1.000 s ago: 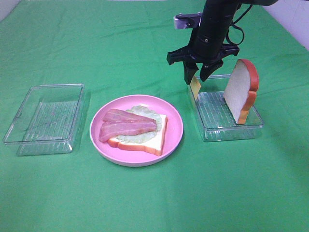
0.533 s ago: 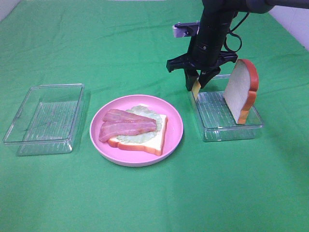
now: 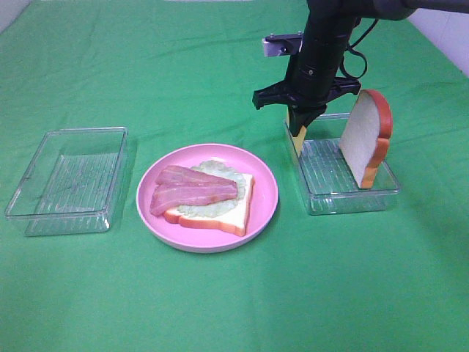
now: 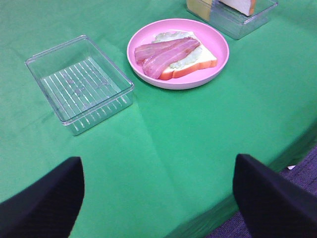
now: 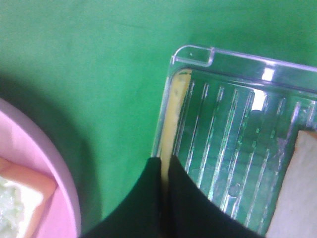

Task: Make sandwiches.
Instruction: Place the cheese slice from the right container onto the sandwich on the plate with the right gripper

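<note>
Your left gripper (image 4: 158, 166) hangs above the near part of the green cloth (image 4: 163, 144). Its two dark fingers (image 4: 44, 203) are set wide apart with nothing between them. On the left of the cloth you have a clear tray (image 3: 69, 176). To its right, not touching it, stands the pink plate (image 3: 268, 192). It carries one bread slice (image 3: 233, 209) lying flat, a lettuce leaf (image 3: 223, 171) on top of that, and bacon strips (image 3: 192, 191) laid across the lettuce. Right of the plate, your right gripper (image 3: 299, 126) points down at the left end of a second clear tray (image 3: 350, 199). Its jaws are closed on the upper edge of the cheese slice (image 3: 295, 141), which stands on edge against that tray's left wall. The right wrist view confirms the yellow slice is pinched between the two black fingers (image 5: 193, 198). Toward the right end of the same tray a second bread slice (image 3: 366, 139) stands on edge, apart from the cheese
</note>
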Controlling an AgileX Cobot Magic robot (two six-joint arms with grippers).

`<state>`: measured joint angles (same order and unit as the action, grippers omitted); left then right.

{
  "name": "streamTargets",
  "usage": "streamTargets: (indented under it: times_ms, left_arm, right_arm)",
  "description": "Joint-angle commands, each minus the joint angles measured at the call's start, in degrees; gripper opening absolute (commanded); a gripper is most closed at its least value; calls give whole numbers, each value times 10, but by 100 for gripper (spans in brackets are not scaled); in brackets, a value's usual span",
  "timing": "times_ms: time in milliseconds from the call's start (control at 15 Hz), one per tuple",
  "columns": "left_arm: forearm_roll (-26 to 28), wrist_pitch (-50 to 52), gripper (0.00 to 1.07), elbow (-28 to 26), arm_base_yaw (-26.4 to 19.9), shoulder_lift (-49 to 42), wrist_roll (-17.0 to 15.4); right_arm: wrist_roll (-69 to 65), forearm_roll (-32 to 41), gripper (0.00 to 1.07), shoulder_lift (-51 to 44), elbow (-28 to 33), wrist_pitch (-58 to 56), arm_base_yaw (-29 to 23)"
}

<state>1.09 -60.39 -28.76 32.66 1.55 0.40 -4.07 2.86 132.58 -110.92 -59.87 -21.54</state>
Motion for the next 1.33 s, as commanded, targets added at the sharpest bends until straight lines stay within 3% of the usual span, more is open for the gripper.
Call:
streamTargets:
  times_ms: [67,400,467,800,1000,1333]
  left_arm:
    - [3,5,78,1,2,-3,1]
    - [3,5,78,1,2,-3,1]
    - [3,5,78,1,2,-3,1]
    - [3,5,78,1,2,-3,1]
    - [3,5,78,1,2,-3,1]
    - [3,5,78,1,2,-3,1]
  right_arm:
    - [7,-6,0,-13,-2,-5,2]
    - [14,18,0,-77,-2,-10,0]
    - [53,97,0,-95,-2,-19,0]
    - [144,268,0,-85,-1,-52,-20]
    - [160,290,0,-66,-1,-53,-79]
    - [160,316,0,-17,-1,-64,-120]
